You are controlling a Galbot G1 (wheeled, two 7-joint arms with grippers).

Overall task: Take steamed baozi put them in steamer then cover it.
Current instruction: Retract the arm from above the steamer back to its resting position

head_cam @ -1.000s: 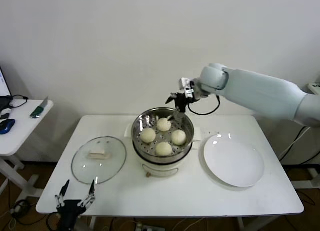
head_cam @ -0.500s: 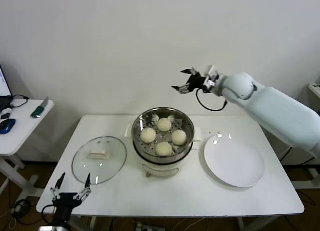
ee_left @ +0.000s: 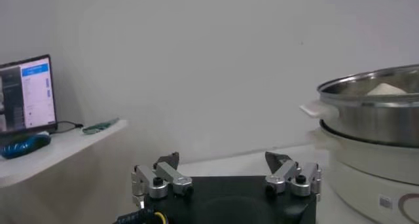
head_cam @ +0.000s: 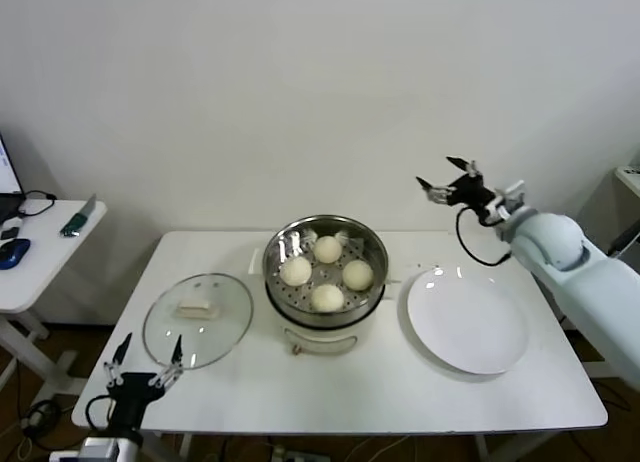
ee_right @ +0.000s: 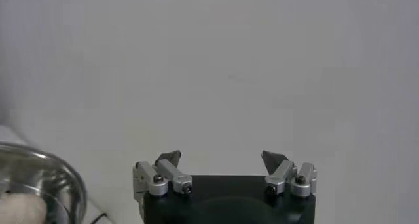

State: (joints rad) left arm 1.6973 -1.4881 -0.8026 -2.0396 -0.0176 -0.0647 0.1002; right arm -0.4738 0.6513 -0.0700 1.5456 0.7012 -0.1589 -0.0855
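Several cream-white baozi lie in the shiny steel steamer, which stands on a white cooker base mid-table. The steamer also shows in the left wrist view and the right wrist view. The glass cover with its cream handle lies flat on the table, left of the steamer. My right gripper is open and empty, raised above the table's back right, well clear of the steamer. My left gripper is open and empty, raised above the table's front left corner, just in front of the cover.
A flat white plate lies bare on the table, right of the steamer. A small side table with a mouse and laptop stands far left. The white wall is close behind the table.
My right gripper has lifted out of the steamer and swung right, away to the back right above the plate. My left gripper has shifted slightly at the front left corner.
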